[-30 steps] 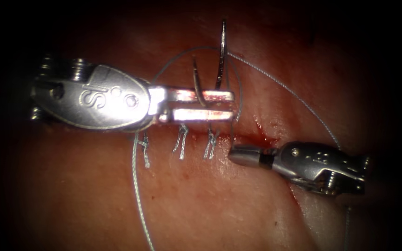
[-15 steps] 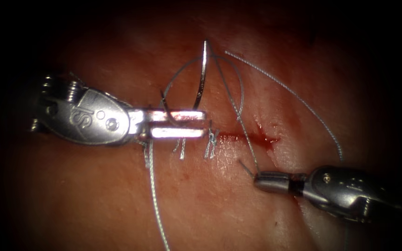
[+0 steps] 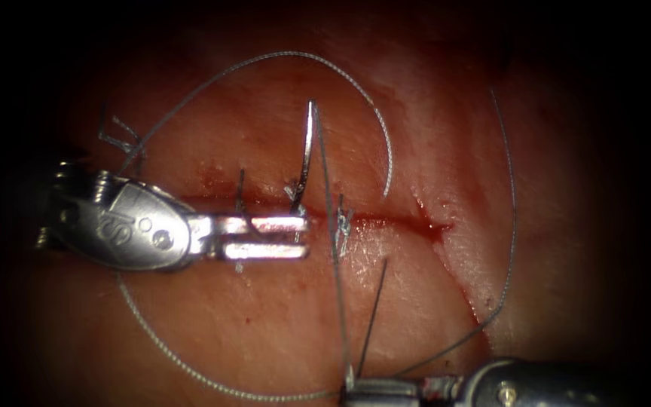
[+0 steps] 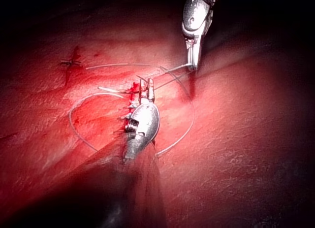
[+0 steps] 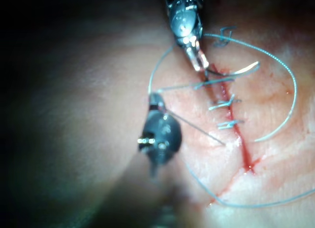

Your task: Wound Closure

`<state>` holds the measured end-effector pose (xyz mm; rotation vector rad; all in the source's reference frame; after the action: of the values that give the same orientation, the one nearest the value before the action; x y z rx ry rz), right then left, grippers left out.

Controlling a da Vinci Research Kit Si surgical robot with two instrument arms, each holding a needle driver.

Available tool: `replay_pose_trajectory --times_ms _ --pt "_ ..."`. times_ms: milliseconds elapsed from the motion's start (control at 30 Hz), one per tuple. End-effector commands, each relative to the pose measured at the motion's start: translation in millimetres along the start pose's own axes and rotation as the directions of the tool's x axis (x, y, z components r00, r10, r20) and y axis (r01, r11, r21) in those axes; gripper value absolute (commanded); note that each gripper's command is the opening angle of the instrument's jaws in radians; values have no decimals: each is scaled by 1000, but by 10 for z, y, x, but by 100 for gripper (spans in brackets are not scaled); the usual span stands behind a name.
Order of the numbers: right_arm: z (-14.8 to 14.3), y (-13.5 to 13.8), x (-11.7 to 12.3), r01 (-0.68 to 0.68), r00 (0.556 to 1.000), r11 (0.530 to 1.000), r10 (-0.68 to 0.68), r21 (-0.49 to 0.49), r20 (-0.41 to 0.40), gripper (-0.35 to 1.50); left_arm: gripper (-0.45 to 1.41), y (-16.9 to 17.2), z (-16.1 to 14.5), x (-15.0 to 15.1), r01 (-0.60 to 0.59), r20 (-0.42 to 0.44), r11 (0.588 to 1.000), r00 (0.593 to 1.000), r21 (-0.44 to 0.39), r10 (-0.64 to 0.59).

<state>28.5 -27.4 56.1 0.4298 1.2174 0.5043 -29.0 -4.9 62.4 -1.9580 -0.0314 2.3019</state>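
left gripper point(image 3: 265, 236) clenched the curved steel needle point(image 3: 304, 162) low on its curve, clear of tissue, tip pointing far; right gripper point(image 3: 371, 392) grasped taut grey thread point(image 3: 333, 256) nearside.

A bright pool of light falls on the middle of the endoscope view and fades outward into a wide, near-black surround at every edge, deepest in the upper left and upper right corners. No wall, floor, furniture or window can be made out in that darkness.
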Motion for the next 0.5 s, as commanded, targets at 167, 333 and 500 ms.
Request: replay_pose_trajectory --times_ms 167,333,500 --pt "-10 27 -15 28 999 998 -29 -56 -20 110 -45 -10 -10 -9 4 13 1000 1000 27 -4" --pt "-21 64 -34 50 999 992 -51 -119 0 110 -45 -16 -24 -14 4 23 999 1000 42 -5" --pt "-12 96 -59 65 997 987 -59 -146 51 105 -45 -18 -30 -13 7 25 999 1000 47 -8"
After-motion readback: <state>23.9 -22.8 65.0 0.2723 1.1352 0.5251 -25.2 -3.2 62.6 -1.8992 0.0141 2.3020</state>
